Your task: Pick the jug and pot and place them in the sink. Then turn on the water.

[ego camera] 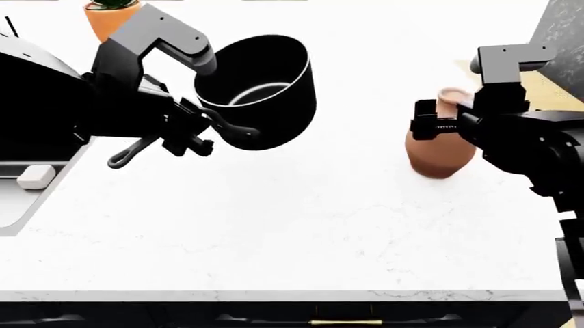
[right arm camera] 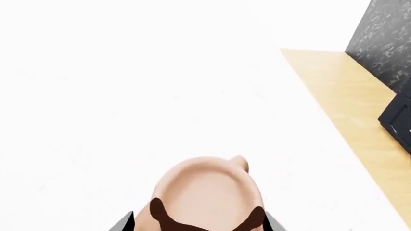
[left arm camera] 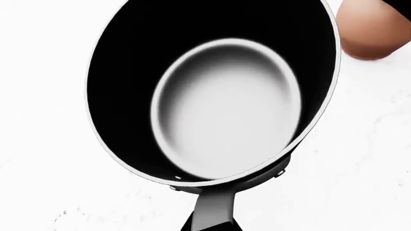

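The white marble counter (ego camera: 301, 225) served as the landmark. Above its far left part hung the black cylindrical saucepan, the pot (ego camera: 260, 92), lifted clear and tilted, its handle clamped in the left gripper (ego camera: 196, 140), probably ready for carrying towards the grey-rimmed sink (ego camera: 23, 205) at the counter's left edge. Near the counter's right edge stood the round-bellied terracotta jug (ego camera: 440, 147), its neck pinched by the right gripper (ego camera: 447, 126).

We find no readable text, label, brand, number or sign on anything in these three views.
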`<state>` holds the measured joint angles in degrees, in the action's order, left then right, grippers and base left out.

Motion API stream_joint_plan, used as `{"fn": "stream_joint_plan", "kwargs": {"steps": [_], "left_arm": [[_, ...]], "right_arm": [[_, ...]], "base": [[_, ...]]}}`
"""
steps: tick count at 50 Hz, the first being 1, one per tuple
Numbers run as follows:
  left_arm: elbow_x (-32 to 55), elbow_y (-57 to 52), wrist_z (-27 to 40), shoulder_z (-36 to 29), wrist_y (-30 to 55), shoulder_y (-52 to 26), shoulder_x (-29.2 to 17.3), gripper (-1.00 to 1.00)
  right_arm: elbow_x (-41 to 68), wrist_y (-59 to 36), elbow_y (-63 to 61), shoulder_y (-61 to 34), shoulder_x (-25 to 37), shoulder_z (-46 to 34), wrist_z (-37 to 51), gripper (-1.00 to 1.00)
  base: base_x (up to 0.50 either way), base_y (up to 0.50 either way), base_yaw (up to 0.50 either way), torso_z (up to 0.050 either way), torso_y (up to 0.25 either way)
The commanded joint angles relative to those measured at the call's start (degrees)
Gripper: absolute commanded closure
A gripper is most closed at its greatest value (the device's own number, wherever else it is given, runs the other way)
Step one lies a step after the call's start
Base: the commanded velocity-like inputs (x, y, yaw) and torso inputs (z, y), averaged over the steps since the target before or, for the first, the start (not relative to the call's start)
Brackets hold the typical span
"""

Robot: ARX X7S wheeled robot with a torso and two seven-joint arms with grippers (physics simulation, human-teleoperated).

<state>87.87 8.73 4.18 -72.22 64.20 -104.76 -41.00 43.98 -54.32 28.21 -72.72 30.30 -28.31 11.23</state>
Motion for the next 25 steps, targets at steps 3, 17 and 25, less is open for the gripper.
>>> {"fn": "stream_joint_plan", "kwargs": {"steps": [3, 17, 25], "left_arm": [[-2.99, 0.03, 1.57, 3.33, -0.68, -1.96, -0.49, 1.0], [-1.04, -2.86, 3.12, 3.67, -0.54, -0.19, -2.19, 1.0], [-0.61, -3.32, 3.48, 3.99, -0.68, -0.13, -2.46, 1.0]], "right_arm": [[-0.76, -3.36, -4.43, -3.0, 1.52, -0.54, 1.11, 1.0], [2.42, -7.35, -15.41, -5.63, 4.19, 2.51, 4.54, 1.0], [4.8, -6.77, -21.68, -3.67, 5.17, 5.6, 6.62, 1.0]], "base": [[0.0, 0.0, 0.0, 0.0, 0.003], [0.0, 0.0, 0.0, 0.001, 0.003], [0.0, 0.0, 0.0, 0.001, 0.003]]}}
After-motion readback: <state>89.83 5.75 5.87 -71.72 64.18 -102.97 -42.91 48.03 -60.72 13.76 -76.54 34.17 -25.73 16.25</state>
